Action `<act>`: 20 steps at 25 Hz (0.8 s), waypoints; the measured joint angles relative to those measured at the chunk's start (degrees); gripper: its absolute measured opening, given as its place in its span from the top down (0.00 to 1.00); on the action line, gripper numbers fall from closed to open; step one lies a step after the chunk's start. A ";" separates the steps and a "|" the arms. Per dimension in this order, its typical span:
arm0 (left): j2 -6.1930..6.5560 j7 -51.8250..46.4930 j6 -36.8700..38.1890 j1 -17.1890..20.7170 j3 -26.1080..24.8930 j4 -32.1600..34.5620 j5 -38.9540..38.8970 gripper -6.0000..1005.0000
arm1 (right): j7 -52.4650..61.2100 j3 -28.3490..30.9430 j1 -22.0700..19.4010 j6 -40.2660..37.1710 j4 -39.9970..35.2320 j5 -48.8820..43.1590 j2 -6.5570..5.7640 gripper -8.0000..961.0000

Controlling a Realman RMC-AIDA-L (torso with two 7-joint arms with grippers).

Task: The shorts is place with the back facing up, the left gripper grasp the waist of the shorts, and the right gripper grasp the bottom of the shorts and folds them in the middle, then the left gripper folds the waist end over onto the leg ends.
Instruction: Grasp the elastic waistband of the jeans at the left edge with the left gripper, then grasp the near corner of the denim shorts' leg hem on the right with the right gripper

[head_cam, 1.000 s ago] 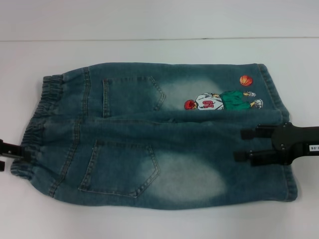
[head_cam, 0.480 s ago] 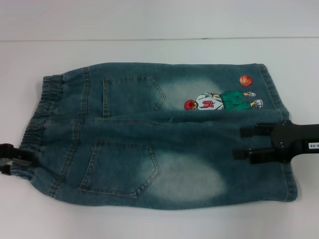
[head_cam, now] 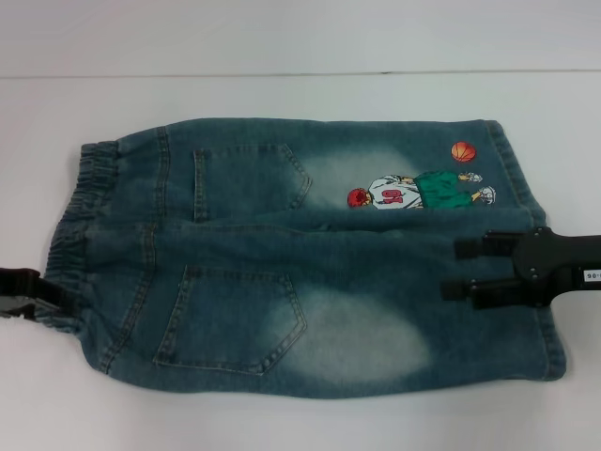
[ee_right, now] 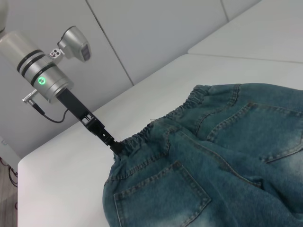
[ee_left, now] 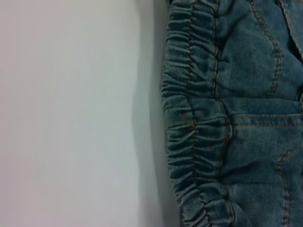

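Blue denim shorts [head_cam: 282,263] lie flat on the white table [head_cam: 282,94], back pockets up, with the elastic waist [head_cam: 70,216] at the left and the leg ends at the right. The far leg carries a cartoon basketball patch [head_cam: 413,191]. At the near part of the waist, my left gripper [head_cam: 52,297] is closing on the bunched waistband. The right wrist view shows its tip [ee_right: 116,146] at that elastic. My right gripper [head_cam: 462,271] hovers open over the leg ends, both black fingers pointing toward the waist. In the left wrist view the waistband [ee_left: 194,123] shows beside bare tabletop.
Bare white tabletop surrounds the shorts, and its far edge [head_cam: 300,73] meets a pale wall. In the right wrist view the left arm's silver wrist [ee_right: 40,71] with a green light stands beyond the table's left edge.
My left gripper has moved right into the waistband and is closing there. The near half of the shorts has shifted slightly right and bunched at the waist. The right gripper has hardly moved.
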 joint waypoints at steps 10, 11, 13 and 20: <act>0.03 -0.01 0.01 -0.08 -0.48 0.15 -0.63 0.74 | 4.50 1.09 0.65 -0.14 -1.03 0.22 -0.83 0.05; 0.15 -0.01 0.08 -0.12 -0.50 0.16 -0.65 0.78 | 6.33 1.31 0.78 -0.26 -1.93 0.22 -1.12 0.05; 0.24 0.00 0.19 -0.24 -0.53 0.15 -0.65 0.85 | 10.80 1.35 0.89 -0.57 -4.38 0.01 -1.70 0.05; 0.44 0.03 1.19 -1.13 -0.62 0.96 -1.53 0.96 | 17.92 2.53 3.03 -7.15 -11.65 -12.11 -3.35 0.05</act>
